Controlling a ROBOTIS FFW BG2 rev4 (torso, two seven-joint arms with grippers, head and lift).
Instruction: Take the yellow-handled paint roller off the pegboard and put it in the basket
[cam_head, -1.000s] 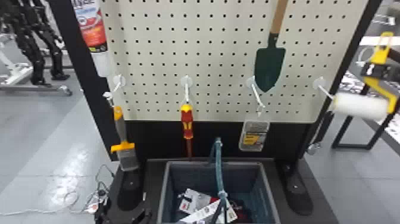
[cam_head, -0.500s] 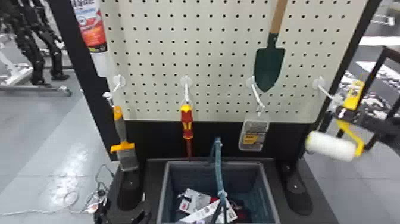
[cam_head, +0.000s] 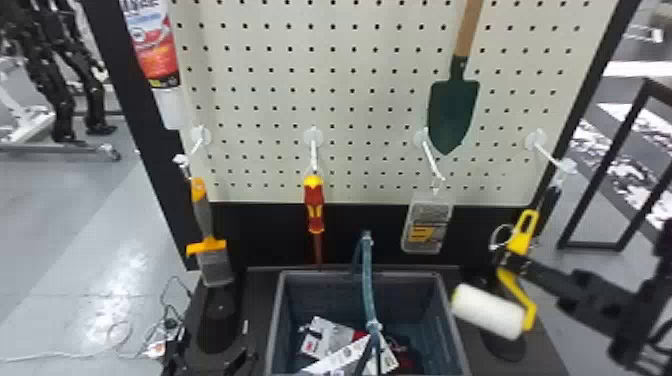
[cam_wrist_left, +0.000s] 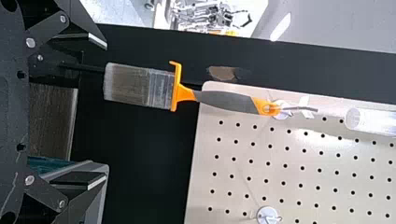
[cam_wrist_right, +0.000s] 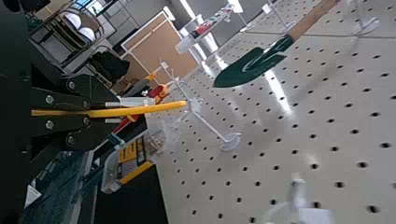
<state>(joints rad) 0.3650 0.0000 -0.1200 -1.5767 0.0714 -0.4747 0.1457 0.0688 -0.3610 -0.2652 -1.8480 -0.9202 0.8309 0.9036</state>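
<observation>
Right of the basket (cam_head: 276, 320), the right end effector (cam_head: 509, 260) grips the yellow-handled paint roller (cam_head: 490, 311) — left of it, the left end effector (cam_head: 214, 347) is open. Printed packages (cam_head: 327, 339) lie inside.

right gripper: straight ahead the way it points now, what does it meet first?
Likely the clear pack or its hook; the roller handle in the right gripper points that way. Depth is unclear.

Gray floor (cam_head: 55, 225), black frame (cam_head: 595, 246), brown board (cam_wrist_right: 161, 46)
</observation>
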